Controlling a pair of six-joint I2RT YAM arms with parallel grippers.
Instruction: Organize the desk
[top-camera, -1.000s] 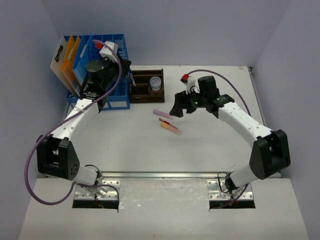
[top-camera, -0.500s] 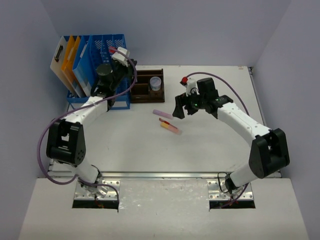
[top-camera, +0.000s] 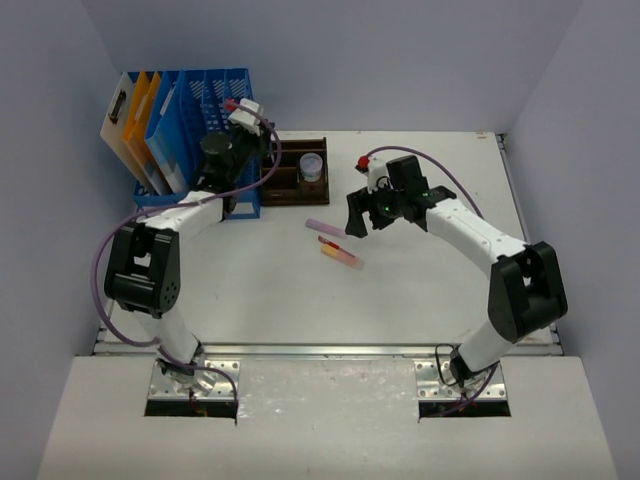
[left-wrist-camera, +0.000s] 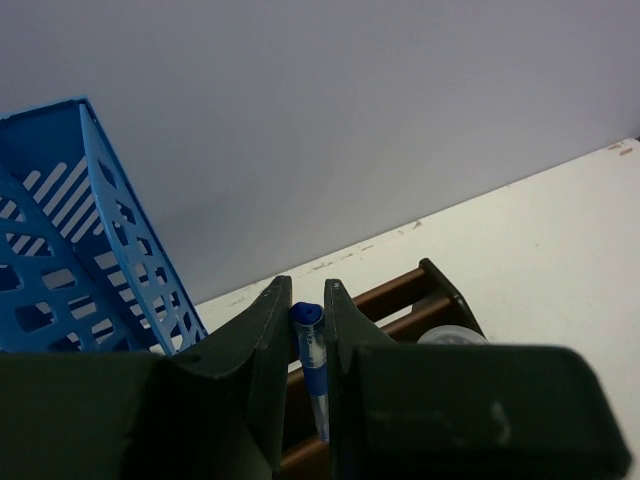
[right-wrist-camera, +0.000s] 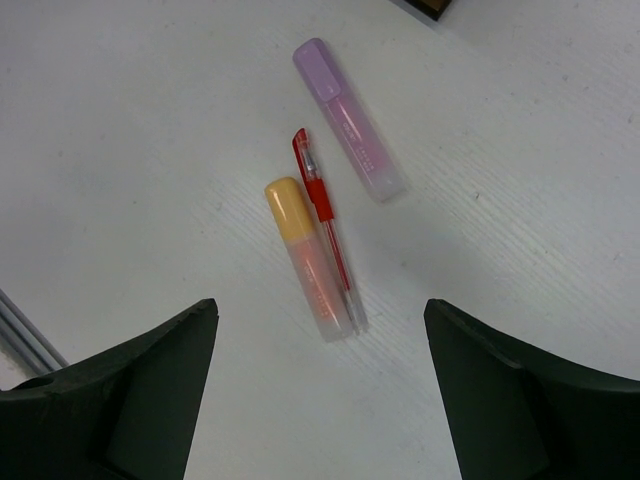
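Observation:
On the off-white desk lie a purple highlighter, a red pen and an orange highlighter. They also show in the right wrist view: the purple highlighter, the red pen, the orange highlighter. My right gripper is open just above them, near the orange highlighter's end. My left gripper is shut on a blue pen over the dark-brown wooden tray, at its left end beside the blue file rack.
The tray holds a small clear round container. The blue file rack holds orange and white folders at the back left. A silver rail runs along the desk's near edge. Walls close the back and sides.
My left gripper has swung right from over the file rack to the tray's left end. My right gripper has shifted slightly toward the pens.

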